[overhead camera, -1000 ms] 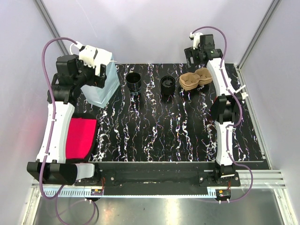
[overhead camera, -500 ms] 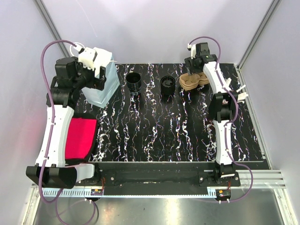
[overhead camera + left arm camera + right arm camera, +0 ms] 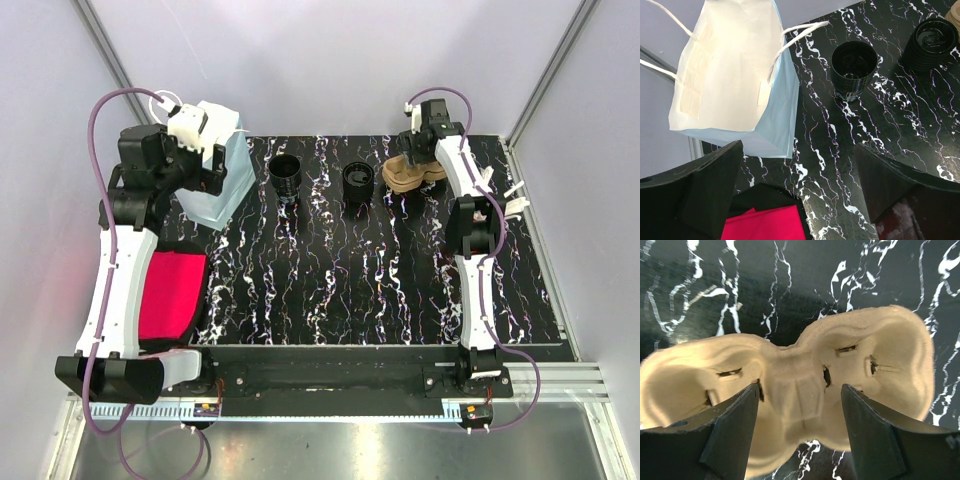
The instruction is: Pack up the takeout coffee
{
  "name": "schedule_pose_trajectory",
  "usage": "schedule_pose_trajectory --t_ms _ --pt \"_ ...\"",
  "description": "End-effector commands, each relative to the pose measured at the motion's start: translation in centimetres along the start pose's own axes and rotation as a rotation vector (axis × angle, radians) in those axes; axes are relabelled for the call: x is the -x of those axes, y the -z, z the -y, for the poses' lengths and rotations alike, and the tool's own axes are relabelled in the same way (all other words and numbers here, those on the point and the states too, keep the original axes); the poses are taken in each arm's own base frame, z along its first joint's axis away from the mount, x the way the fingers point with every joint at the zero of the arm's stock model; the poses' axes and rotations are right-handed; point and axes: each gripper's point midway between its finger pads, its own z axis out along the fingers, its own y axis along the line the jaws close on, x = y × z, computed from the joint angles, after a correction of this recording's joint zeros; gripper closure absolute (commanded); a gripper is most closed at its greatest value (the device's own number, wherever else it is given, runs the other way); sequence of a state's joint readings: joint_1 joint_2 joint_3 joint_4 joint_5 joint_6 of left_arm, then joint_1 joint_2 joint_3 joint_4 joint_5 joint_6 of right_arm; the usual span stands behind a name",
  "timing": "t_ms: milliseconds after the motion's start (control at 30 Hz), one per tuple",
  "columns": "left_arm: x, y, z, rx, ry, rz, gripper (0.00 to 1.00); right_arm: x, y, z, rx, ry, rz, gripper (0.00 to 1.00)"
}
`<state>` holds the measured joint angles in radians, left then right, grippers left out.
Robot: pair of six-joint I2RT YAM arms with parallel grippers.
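Right gripper (image 3: 799,390), spread wide and empty, is poised over the empty cup carrier (image 3: 880,350) at the tabletop's (image 3: 330,270) far edge. Left gripper (image 3: 797,150), likewise open and empty, hovers by the paper bag (image 3: 730,65). Both cups (image 3: 285,175) stand loose nearby, so packing has apparently hardly begun.

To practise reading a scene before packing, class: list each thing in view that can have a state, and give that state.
Paper bag: upright, mouth open, empty.
Cup carrier: lying flat, both wells empty.
Cup nearer the bag: upright, unlidded, empty.
Cup nearer the carrier: upright, lid unclear.
Left tool: open, holding nothing.
Right tool: open, straddling the carrier's middle.
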<state>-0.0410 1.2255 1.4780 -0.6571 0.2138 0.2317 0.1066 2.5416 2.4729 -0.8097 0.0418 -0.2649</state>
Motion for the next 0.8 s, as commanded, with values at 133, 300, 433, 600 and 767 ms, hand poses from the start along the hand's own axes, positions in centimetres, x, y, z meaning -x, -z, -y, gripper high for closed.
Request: schedule_pose_trajectory --t_ms 133,300,433,600,767 --pt "1.2 0.8 0.2 -0.003 0.002 0.056 0.01 0.8 0.0 0.3 0.025 -0.019 0.031 0.34" --pt "1.0 0.7 0.2 -0.006 0.008 0.052 0.01 1.4 0.5 -0.2 0.056 -0.031 0.051 0.41" --pt "1.0 0.7 0.4 -0.010 0.010 0.051 0.01 1.8 0.9 0.1 0.047 -0.034 0.065 0.44" --pt "0.8 0.6 0.6 -0.020 0.017 0.049 0.01 2.7 1.7 0.6 0.026 -0.043 0.095 0.50" --pt "0.7 0.5 0.7 -0.025 0.021 0.050 0.01 3.5 2.6 0.9 0.012 -0.047 0.123 0.54"
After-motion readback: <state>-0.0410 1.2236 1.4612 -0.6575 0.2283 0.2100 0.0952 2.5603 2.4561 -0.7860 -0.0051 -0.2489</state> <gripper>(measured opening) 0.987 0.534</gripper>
